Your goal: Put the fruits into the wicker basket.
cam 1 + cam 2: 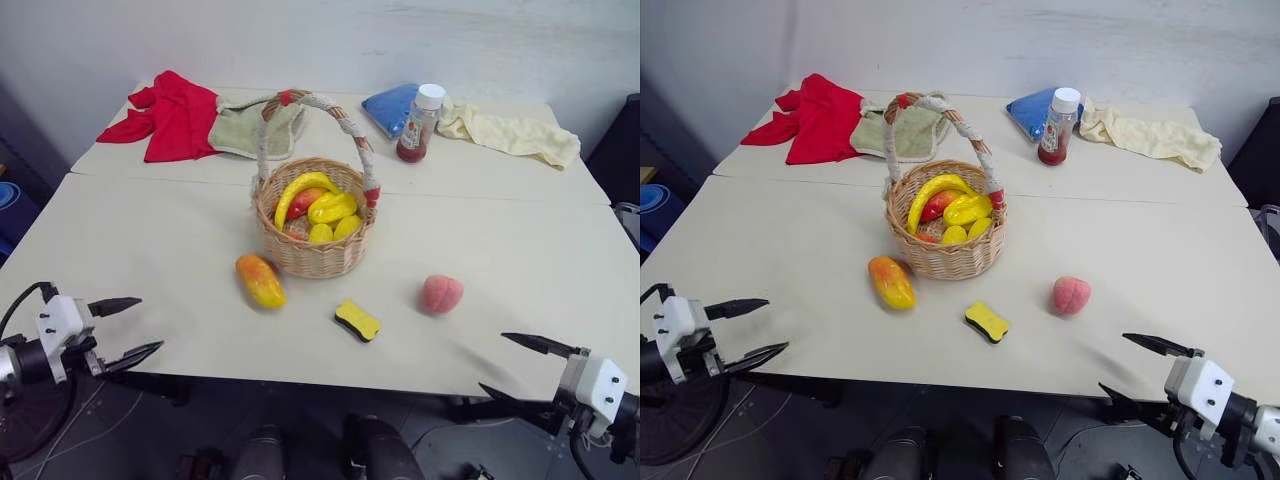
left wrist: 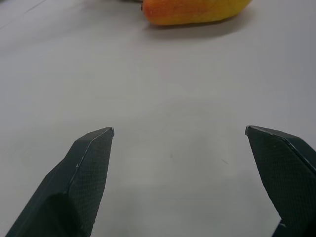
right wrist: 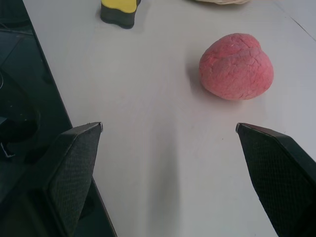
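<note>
The wicker basket [image 1: 300, 262] stands mid-table, its tall handle upright, with several yellow and red toy fruits inside. In front of it to the left lies the orange-and-yellow mango [image 1: 260, 281], also seen ahead of my left gripper [image 2: 179, 131] as the mango [image 2: 195, 11]. The pink peach [image 1: 441, 294] rests to the basket's front right. At the table's front left edge my left gripper [image 1: 148, 324] stands open and empty. My right gripper [image 1: 492, 362] is open and empty at the front right edge, and the peach [image 3: 237, 66] lies a little beyond its fingers.
A yellow sponge with a black side [image 1: 357, 320] lies between the two loose fruits. At the back of the table are a red cloth [image 1: 175, 115], a green cloth [image 1: 240, 132], a blue pouch [image 1: 390, 105], a white-capped bottle [image 1: 420, 123] and a pale yellow towel [image 1: 510, 132].
</note>
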`<action>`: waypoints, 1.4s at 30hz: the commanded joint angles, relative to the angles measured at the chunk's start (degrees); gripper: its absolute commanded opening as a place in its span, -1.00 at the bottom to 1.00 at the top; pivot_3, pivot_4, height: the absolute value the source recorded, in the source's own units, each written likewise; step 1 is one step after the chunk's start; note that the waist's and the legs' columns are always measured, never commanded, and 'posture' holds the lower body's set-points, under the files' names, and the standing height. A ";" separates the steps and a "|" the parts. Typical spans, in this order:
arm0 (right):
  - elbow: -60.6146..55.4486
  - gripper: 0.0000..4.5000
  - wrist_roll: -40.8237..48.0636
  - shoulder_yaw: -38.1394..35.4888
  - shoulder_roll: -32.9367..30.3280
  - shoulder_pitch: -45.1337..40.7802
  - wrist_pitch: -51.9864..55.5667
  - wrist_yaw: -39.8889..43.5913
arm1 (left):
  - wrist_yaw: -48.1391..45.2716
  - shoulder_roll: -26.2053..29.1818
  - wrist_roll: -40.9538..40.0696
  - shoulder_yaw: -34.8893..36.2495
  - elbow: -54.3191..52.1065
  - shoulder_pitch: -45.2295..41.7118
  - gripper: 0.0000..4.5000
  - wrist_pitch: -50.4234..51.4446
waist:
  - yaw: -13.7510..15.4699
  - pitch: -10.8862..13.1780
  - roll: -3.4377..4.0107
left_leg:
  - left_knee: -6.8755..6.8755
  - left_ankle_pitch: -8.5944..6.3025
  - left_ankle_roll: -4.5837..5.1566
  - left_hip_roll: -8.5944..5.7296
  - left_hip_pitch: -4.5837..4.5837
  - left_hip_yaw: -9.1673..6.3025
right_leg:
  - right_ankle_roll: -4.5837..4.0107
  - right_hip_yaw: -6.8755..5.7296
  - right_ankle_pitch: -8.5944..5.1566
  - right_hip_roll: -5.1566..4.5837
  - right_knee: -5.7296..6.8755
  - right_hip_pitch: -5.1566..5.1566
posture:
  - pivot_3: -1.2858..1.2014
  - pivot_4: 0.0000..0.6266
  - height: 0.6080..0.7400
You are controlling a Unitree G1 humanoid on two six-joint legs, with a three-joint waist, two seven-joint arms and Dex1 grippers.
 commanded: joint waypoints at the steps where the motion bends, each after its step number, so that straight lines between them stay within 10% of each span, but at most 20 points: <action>1: -1.26 0.98 0.93 -0.06 -0.15 -0.04 0.53 -0.27 | 0.10 0.26 0.43 0.50 0.07 -0.11 1.00 -0.65 | 0.02 0.00 0.00 | 0.00 0.00 0.00 0.00 0.00 0.00 | 0.00 0.00 0.00 0.00 0.00 0.00 | 0.03 -0.52 1.00; 25: -11.64 0.98 4.87 6.75 -0.17 -3.56 9.41 -2.26 | -7.50 1.96 -9.22 0.74 -12.44 -0.52 1.00 18.02 | -0.29 0.00 0.00 | 0.03 -0.01 -0.02 0.04 -0.01 -0.04 | -0.06 0.04 -0.04 0.05 0.04 -0.01 | 0.03 -0.52 1.00; 35: -22.80 0.98 1.84 34.48 4.03 -34.37 49.86 -22.52 | -8.35 1.23 -15.08 -3.82 -26.41 -2.08 1.00 24.29 | -1.04 -0.04 -0.08 | 0.09 -0.08 -0.15 0.09 -0.15 -0.36 | -0.38 -0.10 -0.17 0.01 0.20 -0.12 | 0.03 -0.52 1.00; 42: -12.12 0.98 -6.25 44.86 12.09 -44.52 57.88 -29.92 | -7.77 1.37 -14.97 -6.10 -30.53 -2.24 1.00 26.16 | -1.71 -0.05 -0.08 | 0.16 -0.10 -0.17 0.08 -0.20 -0.30 | -0.40 -0.08 -0.19 0.04 0.28 -0.17 | 0.03 -0.52 1.00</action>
